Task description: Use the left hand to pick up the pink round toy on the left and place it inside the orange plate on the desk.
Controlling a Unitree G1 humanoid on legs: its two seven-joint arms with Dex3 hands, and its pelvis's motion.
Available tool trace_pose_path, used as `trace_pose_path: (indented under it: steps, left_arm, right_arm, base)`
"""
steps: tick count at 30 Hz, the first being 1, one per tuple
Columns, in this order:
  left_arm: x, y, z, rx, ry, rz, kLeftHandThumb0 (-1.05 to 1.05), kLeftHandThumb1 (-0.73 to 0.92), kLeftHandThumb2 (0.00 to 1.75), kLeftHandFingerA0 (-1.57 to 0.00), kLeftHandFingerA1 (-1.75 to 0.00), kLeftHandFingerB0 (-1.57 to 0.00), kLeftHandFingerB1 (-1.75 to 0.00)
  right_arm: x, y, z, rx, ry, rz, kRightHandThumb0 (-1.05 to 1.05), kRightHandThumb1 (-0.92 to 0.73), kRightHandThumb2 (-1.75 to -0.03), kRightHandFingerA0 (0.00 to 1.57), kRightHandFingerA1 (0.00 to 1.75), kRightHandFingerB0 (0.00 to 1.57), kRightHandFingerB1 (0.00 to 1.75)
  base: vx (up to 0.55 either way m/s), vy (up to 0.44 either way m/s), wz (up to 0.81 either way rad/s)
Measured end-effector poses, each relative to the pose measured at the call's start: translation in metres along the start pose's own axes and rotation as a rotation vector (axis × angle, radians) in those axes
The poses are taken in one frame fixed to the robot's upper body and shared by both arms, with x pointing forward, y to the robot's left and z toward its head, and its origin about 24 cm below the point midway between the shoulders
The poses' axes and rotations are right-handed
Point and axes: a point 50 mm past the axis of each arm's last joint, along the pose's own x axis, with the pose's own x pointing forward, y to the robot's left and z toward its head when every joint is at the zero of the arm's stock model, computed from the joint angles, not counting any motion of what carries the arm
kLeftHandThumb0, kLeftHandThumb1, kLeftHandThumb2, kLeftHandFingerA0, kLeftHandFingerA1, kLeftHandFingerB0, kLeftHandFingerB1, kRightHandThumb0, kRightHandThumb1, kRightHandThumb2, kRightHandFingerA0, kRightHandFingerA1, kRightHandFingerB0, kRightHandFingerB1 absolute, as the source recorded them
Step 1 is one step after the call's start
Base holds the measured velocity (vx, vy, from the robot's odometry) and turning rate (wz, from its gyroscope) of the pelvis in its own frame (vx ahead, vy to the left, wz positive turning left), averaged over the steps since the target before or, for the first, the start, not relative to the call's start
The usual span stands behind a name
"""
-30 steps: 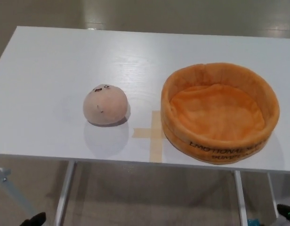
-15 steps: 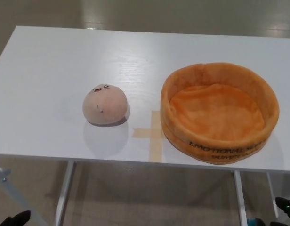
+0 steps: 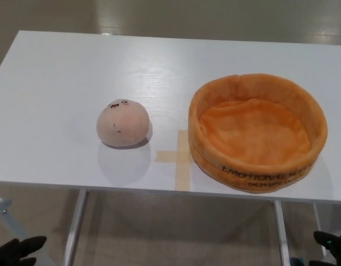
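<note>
The pink round toy (image 3: 123, 123), with a small face drawn on its top, sits on the white desk (image 3: 65, 72) left of centre. To its right stands the orange plush plate (image 3: 253, 169), round with a high rim and nothing inside. My left hand (image 3: 16, 252) shows only as a black shape at the bottom left corner, below the desk's front edge and well short of the toy. A bit of my right hand (image 3: 331, 246) peeks in at the bottom right corner, also below the desk. Neither hand touches anything.
A cross of tan tape (image 3: 180, 158) is stuck to the desk between the toy and the plate. The desk's front edge runs just below them, with metal legs (image 3: 75, 227) and beige floor underneath.
The black shape of my left hand has shifted left and shows a little more. My right hand has come slightly further into the corner. Toy and plate have not moved.
</note>
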Motion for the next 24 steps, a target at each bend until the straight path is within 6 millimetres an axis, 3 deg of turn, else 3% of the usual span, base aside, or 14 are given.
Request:
trace_pose_path:
  steps: [4, 5, 6, 7, 8, 10, 11, 16, 17, 19, 20, 21, 22, 24]
  left_arm:
    - [-0.008, 0.005, 0.023, 0.095, -0.07, -0.074, -0.45, 0.49, 0.66, -0.24, -0.38, -0.24, -0.36]
    - [-0.011, 0.006, 0.031, 0.117, -0.096, -0.094, -0.23, 0.36, 0.9, -0.12, -0.52, -0.12, -0.51]
    - [-0.012, 0.006, 0.038, 0.137, -0.119, -0.111, -0.23, 0.36, 0.9, -0.12, -0.52, -0.12, -0.51]
    - [-0.015, 0.007, 0.046, 0.158, -0.145, -0.13, -0.43, 0.5, 0.55, -0.28, -0.32, -0.29, -0.31]
    - [-0.016, 0.007, 0.051, 0.17, -0.165, -0.142, -0.43, 0.5, 0.55, -0.28, -0.32, -0.29, -0.31]
    - [-0.02, 0.007, 0.064, 0.203, -0.208, -0.171, -0.37, 0.45, 0.6, -0.26, -0.38, -0.26, -0.34]
    - [-0.023, 0.007, 0.073, 0.225, -0.24, -0.186, -0.18, 0.34, 0.88, -0.13, -0.53, -0.12, -0.51]
    - [-0.032, 0.012, 0.112, 0.297, -0.385, -0.209, -0.18, 0.35, 0.86, -0.07, -0.51, -0.06, -0.49]
    - [-0.033, 0.013, 0.121, 0.308, -0.423, -0.209, -0.35, 0.4, 0.58, -0.13, -0.35, -0.15, -0.31]
    - [-0.034, 0.015, 0.133, 0.326, -0.476, -0.208, -0.29, 0.43, 0.54, -0.08, -0.28, -0.15, -0.29]
    - [-0.035, 0.016, 0.141, 0.334, -0.51, -0.205, -0.22, 0.38, 0.88, -0.03, -0.52, 0.0, -0.47]
    - [-0.033, 0.019, 0.155, 0.351, -0.572, -0.196, -0.22, 0.38, 0.88, -0.03, -0.52, 0.0, -0.47]
    - [-0.033, 0.02, 0.16, 0.354, -0.595, -0.191, -0.31, 0.45, 0.55, -0.08, -0.29, -0.14, -0.3]
    - [-0.028, 0.026, 0.181, 0.375, -0.685, -0.171, -0.3, 0.46, 0.54, -0.07, -0.3, -0.14, -0.28]
  right_arm:
    - [0.0, 0.001, 0.0, -0.005, -0.002, 0.004, -0.49, -0.36, -0.73, 0.37, 0.84, 0.24, 0.74]
    - [0.0, 0.001, 0.0, -0.006, -0.002, 0.005, -0.48, -0.35, -0.74, 0.38, 0.85, 0.26, 0.75]
    - [0.0, 0.001, 0.0, -0.007, -0.002, 0.006, -0.48, -0.35, -0.74, 0.38, 0.85, 0.26, 0.75]
    - [0.0, 0.001, 0.001, -0.008, -0.003, 0.008, -0.46, -0.35, -0.73, 0.39, 0.84, 0.26, 0.74]
    - [0.0, 0.001, 0.001, -0.008, -0.003, 0.008, -0.46, -0.35, -0.73, 0.39, 0.84, 0.26, 0.74]
    - [0.0, 0.002, 0.001, -0.01, -0.004, 0.01, -0.44, -0.35, -0.73, 0.38, 0.83, 0.25, 0.73]
    - [0.0, 0.002, 0.001, -0.011, -0.004, 0.01, -0.45, -0.34, -0.73, 0.38, 0.84, 0.25, 0.74]
    - [0.0, 0.002, 0.001, -0.013, -0.005, 0.014, -0.47, -0.36, -0.71, 0.38, 0.82, 0.26, 0.73]
    - [0.0, 0.002, 0.001, -0.014, -0.005, 0.015, -0.45, -0.36, -0.72, 0.38, 0.83, 0.25, 0.73]
    - [0.0, 0.002, 0.001, -0.015, -0.006, 0.016, -0.45, -0.36, -0.72, 0.38, 0.83, 0.24, 0.73]
    - [0.0, 0.003, 0.001, -0.016, -0.006, 0.017, -0.41, -0.36, -0.72, 0.37, 0.83, 0.25, 0.73]
    - [0.0, 0.003, 0.001, -0.017, -0.005, 0.019, -0.41, -0.36, -0.72, 0.37, 0.83, 0.25, 0.73]
    - [0.0, 0.003, 0.001, -0.017, -0.005, 0.02, -0.43, -0.34, -0.74, 0.37, 0.84, 0.24, 0.75]
    - [0.0, 0.003, 0.001, -0.018, -0.004, 0.025, -0.42, -0.34, -0.73, 0.37, 0.82, 0.25, 0.72]
  base:
    - [0.0, 0.0, 0.0]
    - [0.0, 0.0, 0.0]
    - [0.0, 0.0, 0.0]
    - [0.0, 0.0, 0.0]
    - [0.0, 0.0, 0.0]
    - [0.0, 0.0, 0.0]
    - [0.0, 0.0, 0.0]
    - [0.0, 0.0, 0.0]
    - [0.0, 0.0, 0.0]
    - [0.0, 0.0, 0.0]
    - [0.0, 0.0, 0.0]
    - [0.0, 0.0, 0.0]
    - [0.0, 0.0, 0.0]
    - [0.0, 0.0, 0.0]
